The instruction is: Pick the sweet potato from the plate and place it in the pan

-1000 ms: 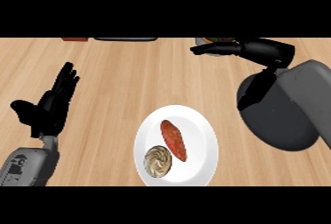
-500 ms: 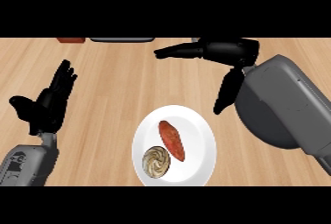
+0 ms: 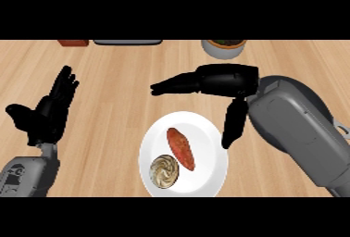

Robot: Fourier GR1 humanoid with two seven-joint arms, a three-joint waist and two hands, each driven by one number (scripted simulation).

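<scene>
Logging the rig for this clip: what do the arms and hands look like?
Two grey, boxy forearms with rounded edges, each ending in a black robot hand with slim fingers and a thumb. The left robot hand sits on a narrow grey wrist; its forearm carries a small dark marking. The right robot hand has a bulkier forearm.

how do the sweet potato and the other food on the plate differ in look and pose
The sweet potato is reddish-orange and elongated, lying lengthwise down the plate; the other food is pale beige, round and swirled. The sweet potato reaches the plate's middle, while the swirled item sits at the lower left. Both rest on the white plate, and no hand touches either.
</scene>
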